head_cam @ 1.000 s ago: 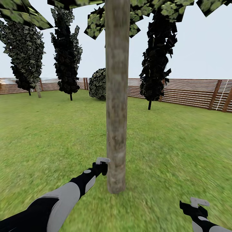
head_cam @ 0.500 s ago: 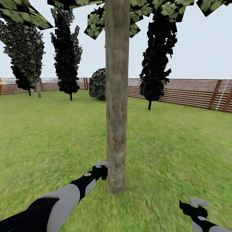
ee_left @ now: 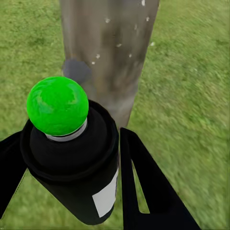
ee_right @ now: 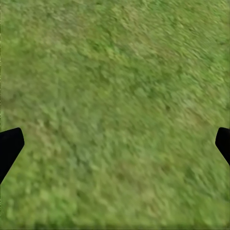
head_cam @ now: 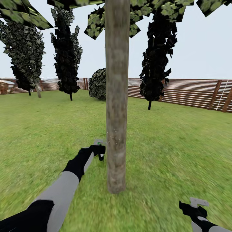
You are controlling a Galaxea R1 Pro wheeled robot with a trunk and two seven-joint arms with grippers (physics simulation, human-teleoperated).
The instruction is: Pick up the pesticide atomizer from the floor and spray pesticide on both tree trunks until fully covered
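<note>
1. My left gripper [head_cam: 98,149] clenches the pesticide atomizer [ee_left: 72,158], just beside the tree trunk [head_cam: 116,96] at 12 o'clock.
2. White pesticide [head_cam: 114,138] specks dot the bark.
3. My right gripper [head_cam: 197,206] hangs spread apart at 4 o'clock over open lawn [head_cam: 180,145]; the fence [head_cam: 193,91] stands well apart.

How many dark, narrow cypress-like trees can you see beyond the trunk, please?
3: one at the far left, one left of the trunk by the fence, one to its right. Others may be hidden.

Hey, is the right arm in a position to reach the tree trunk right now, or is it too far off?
Probably not as it stands. The right gripper hangs low over open grass, well to the side of the tree trunk. Nothing blocks the way.
</note>
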